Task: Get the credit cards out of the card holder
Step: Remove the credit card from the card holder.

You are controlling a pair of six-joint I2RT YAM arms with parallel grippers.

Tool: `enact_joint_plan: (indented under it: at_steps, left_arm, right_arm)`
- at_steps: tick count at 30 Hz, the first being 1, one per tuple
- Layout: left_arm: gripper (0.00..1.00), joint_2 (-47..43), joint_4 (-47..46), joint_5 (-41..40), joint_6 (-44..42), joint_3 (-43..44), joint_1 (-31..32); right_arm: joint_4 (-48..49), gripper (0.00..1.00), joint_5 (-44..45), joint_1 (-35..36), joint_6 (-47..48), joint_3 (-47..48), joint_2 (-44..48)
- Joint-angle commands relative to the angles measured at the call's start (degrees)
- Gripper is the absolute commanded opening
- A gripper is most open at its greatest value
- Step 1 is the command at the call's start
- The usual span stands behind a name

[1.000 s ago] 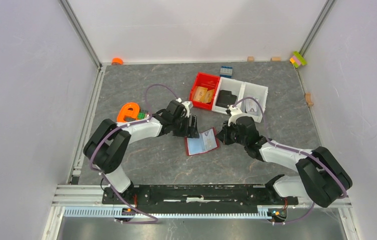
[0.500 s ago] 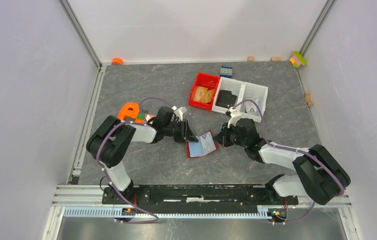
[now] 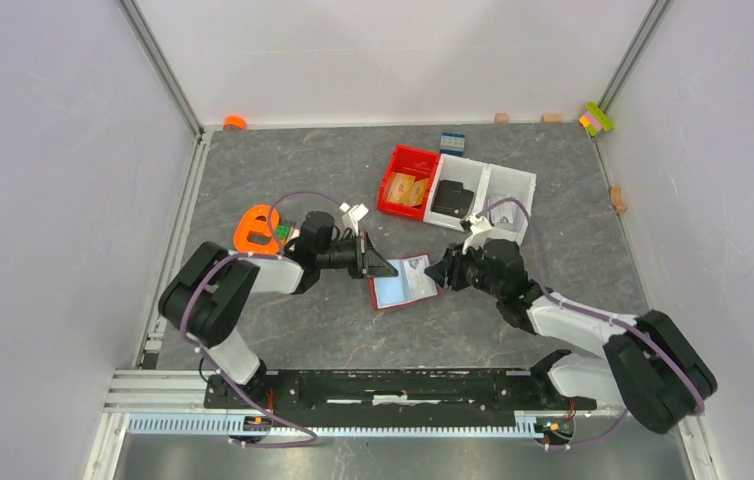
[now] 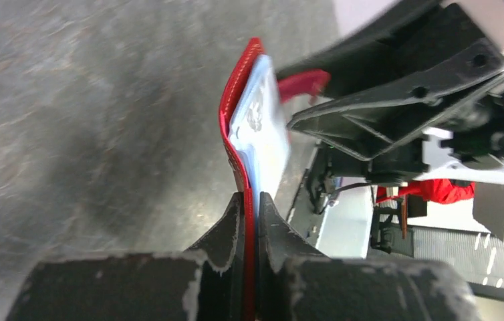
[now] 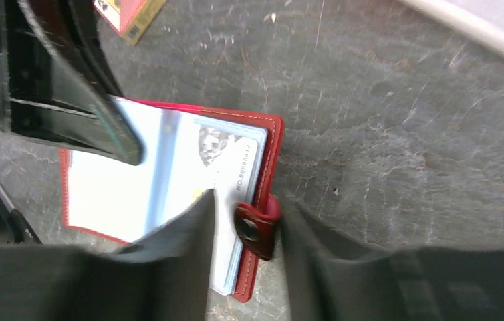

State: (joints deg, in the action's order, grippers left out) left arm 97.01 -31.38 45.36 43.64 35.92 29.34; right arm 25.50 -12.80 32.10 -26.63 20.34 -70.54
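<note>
Dark red folding leather card holder (image 3: pixel 405 285) is held open above middle of grey stone-pattern table (image 3: pixel 283 170). Pale blue plastic credit cards (image 5: pixel 232 164) sit in its sleeves. Left gripper (image 4: pixel 250 200) clamped on holder's left edge. Right gripper (image 5: pixel 244 221) jaws apart, straddling red snap tab (image 5: pixel 257 233).

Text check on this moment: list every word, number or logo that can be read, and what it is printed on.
"NO.88888...": runs along the edge of the pale card in the open card holder, beside a printed portrait; the last digits are unsure.
Red and tan box at the top of the right wrist view: dark print, too blurred to read.
Left wrist and top views: nothing legible.
</note>
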Motion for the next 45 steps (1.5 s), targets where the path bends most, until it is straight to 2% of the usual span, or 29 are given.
enact_joint_plan:
  at_steps: [1, 4, 5, 10, 17, 20, 22, 25, 27, 29, 30, 33, 36, 38, 40, 42, 45]
  left_arm:
    - [0.02, -6.7, -18.2, 5.6, 6.8, -3.1, -0.1]
    - [0.02, -8.9, -26.4, 6.5, 10.6, -5.3, -0.2]
    - [0.02, -9.5, -28.4, 6.7, 11.7, -6.0, -0.2]
    - [0.02, -13.0, -34.5, 6.3, 13.4, -8.4, -0.4]
    - [0.04, -16.4, -35.5, 5.7, 12.6, -9.8, -0.4]
    - [0.04, -16.5, -36.9, 5.7, 13.1, -10.1, -0.4]
    - [0.05, -16.9, -36.3, 5.4, 12.6, -10.2, -0.4]
    - [0.05, -17.5, -33.6, 4.6, 11.1, -10.0, -0.4]
    - [0.07, -17.9, -32.0, 4.0, 10.1, -10.0, -0.4]
    - [0.11, -18.9, -28.2, 2.6, 8.4, -9.8, -0.4]
    - [0.17, -20.0, -24.5, 1.0, 6.2, -9.5, -0.4]
    - [0.34, -26.3, 0.3, -12.7, -4.5, -7.0, -0.3]
    - [0.49, -32.4, 13.7, -26.1, -8.9, -6.5, -0.3]
    - [0.58, -35.6, 17.8, -32.4, -9.2, -6.8, -0.3]
    - [0.62, -37.9, 19.9, -35.3, -9.2, -7.0, -0.3]
    - [0.62, -39.4, 19.1, -34.2, -9.3, -7.6, -0.3]
    - [0.58, -40.4, 12.9, -28.1, -9.0, -9.2, 0.0]
  right_arm:
    - [3.2, 0.60, 2.8, -1.2, 0.9, -2.7, 6.8]
    - [6.2, 0.92, 2.8, -2.5, 0.2, -5.7, 11.3]
    - [7.7, 0.98, 2.2, -2.9, -0.4, -6.5, 12.5]
    - [15.1, 0.98, -6.6, -4.4, -2.6, -8.6, 15.4]
    - [32.6, 0.97, -20.5, -4.5, -9.6, -10.7, 12.3]
    - [36.8, 0.85, -22.9, -4.5, -11.6, -11.3, 11.5]
    - [37.7, 0.72, -23.3, -4.5, -11.9, -11.5, 11.7]
    - [38.8, 0.47, -23.4, -4.5, -12.2, -11.8, 12.1]
    - [38.9, 0.26, -23.4, -4.5, -12.6, -11.9, 12.2]
    - [38.4, 0.09, -23.4, -4.5, -12.7, -11.5, 11.8]
    - [38.0, 0.05, -23.3, -4.5, -12.7, -11.4, 11.7]
    - [36.1, 0.00, -21.4, -4.5, -12.2, -11.4, 11.5]
    - [32.4, 0.00, -17.4, -4.6, -10.9, -11.4, 12.0]
    - [27.9, 0.00, -13.5, -4.6, -9.2, -11.0, 12.6]
    - [23.3, 0.00, -9.6, -4.6, -8.0, -10.5, 13.3]
    - [20.9, 0.00, -6.6, -4.6, -8.0, -10.4, 13.9]
    - [18.4, 0.00, -2.6, -4.6, -8.4, -10.4, 14.8]
